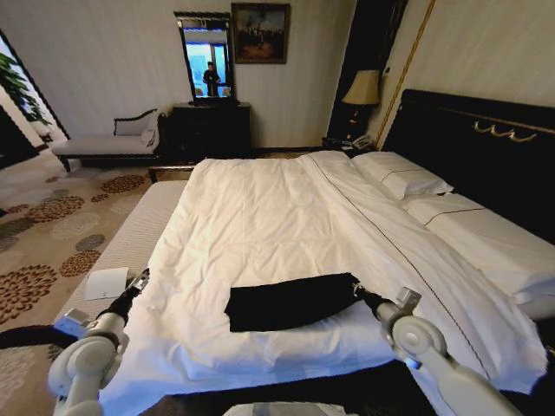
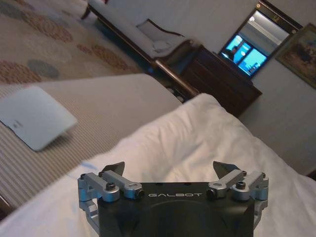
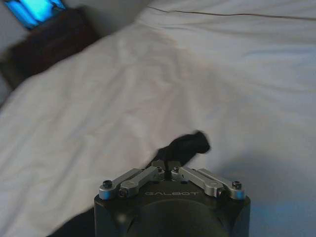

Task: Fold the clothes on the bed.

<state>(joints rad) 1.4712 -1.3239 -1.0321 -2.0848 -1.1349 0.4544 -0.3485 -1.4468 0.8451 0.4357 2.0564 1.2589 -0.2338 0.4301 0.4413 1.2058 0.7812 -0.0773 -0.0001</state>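
- My left tool [image 2: 170, 173] hangs with its fingers spread wide, holding nothing, at the left edge of the large white-sheeted bed [image 1: 260, 217].
- The black soft T-shirt [image 1: 290, 302] lies folded into a strip on the duvet's near side.
- My right tool [image 3: 169, 165] pinches the strip's right end.

Black T-shirt [image 1: 290, 302] folded, on white bed [image 1: 260, 217]

**T-shirt on the near side of the bed**

The T-shirt [image 1: 290, 302] lies along the bed's near side. Pillows [image 1: 408, 178] sit far right by the headboard [image 1: 486, 147]. A bench [image 1: 130, 247] runs along the bed's left side, a flat pad [image 1: 106, 283] on it.
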